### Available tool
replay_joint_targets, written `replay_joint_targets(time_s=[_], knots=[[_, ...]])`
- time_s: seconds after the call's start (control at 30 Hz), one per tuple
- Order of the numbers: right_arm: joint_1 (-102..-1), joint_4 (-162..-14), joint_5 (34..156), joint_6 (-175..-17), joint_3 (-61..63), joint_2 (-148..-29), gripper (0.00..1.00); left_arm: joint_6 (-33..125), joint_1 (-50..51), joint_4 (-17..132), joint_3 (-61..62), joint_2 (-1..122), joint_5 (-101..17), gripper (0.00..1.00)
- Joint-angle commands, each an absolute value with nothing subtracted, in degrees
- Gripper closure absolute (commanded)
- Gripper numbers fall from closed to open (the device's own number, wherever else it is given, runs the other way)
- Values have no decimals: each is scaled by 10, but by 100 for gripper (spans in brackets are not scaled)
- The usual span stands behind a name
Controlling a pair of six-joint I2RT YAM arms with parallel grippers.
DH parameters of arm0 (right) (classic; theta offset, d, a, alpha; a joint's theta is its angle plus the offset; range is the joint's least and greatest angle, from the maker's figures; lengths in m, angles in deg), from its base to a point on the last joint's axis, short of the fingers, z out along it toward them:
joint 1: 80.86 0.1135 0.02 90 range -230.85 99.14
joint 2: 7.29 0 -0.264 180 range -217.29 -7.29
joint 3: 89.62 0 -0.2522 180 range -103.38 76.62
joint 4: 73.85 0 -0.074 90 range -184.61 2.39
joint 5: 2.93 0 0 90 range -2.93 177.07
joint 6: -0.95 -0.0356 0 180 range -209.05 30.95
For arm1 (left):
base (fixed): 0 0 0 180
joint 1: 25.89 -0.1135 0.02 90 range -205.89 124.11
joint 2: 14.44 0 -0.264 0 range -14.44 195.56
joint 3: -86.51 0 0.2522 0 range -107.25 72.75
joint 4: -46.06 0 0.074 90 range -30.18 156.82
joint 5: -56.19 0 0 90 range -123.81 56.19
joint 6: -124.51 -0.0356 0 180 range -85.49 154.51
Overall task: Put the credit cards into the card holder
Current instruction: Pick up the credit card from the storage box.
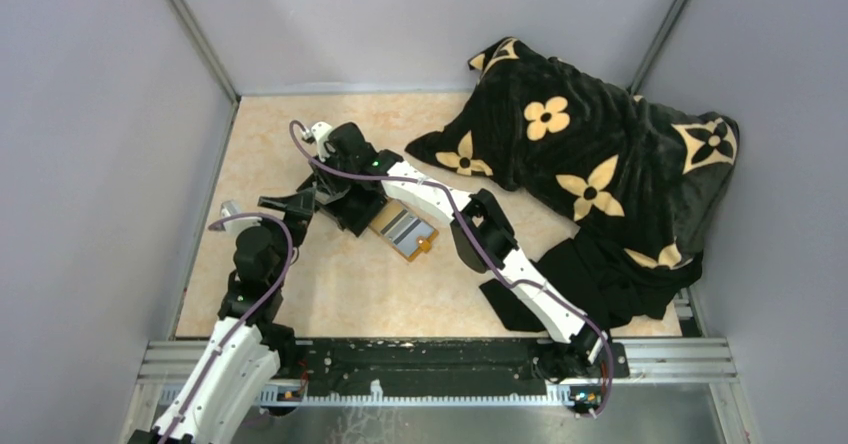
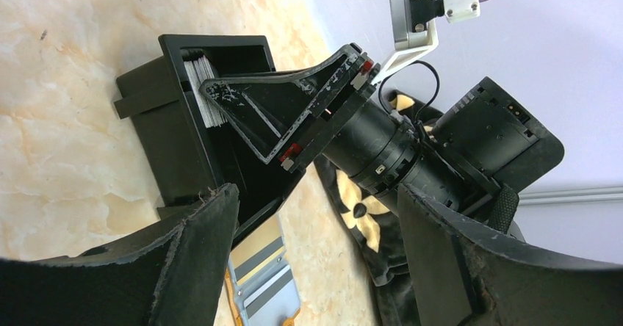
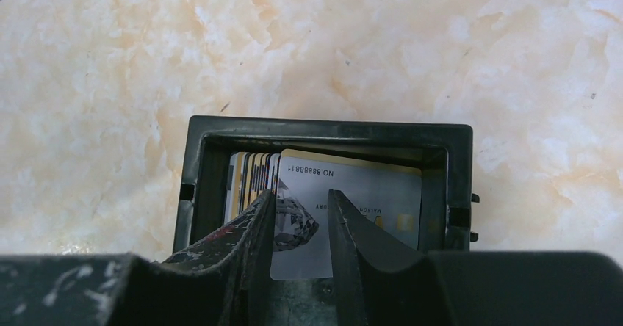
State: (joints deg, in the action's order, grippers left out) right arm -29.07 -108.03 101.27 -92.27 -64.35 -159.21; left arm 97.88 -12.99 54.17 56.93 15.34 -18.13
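Note:
A black open box (image 3: 323,129) holds several credit cards standing on edge (image 3: 253,168) and a silver card with a diamond print (image 3: 375,201) leaning. My right gripper (image 3: 301,194) reaches into the box, jaws a narrow gap apart, tips in front of the silver card; nothing is held. The orange-tan card holder (image 1: 427,245) lies right of the box with a golden card (image 2: 253,249) and a grey-blue card (image 2: 273,293) on it. My left gripper (image 2: 316,223) is wide open and empty, left of the box (image 1: 352,211).
A black blanket with tan flowers (image 1: 590,154) covers the back right of the marble tabletop (image 1: 380,294). Grey walls close in the left, back and right sides. The right arm (image 1: 500,254) stretches diagonally across the middle.

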Motion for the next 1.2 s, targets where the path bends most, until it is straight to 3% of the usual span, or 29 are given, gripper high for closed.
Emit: replay_joint_targets(time_s=[0.0, 0.77, 1.17], knots=[[-288, -1077, 1022, -928, -626, -1539, 69, 979, -126, 512, 575, 162, -190, 15], [-284, -1083, 1028, -929, -623, -1523, 65, 983, -124, 497, 582, 181, -190, 16], [-283, -1088, 1036, -929, -623, -1516, 71, 989, -124, 494, 587, 184, -192, 16]])
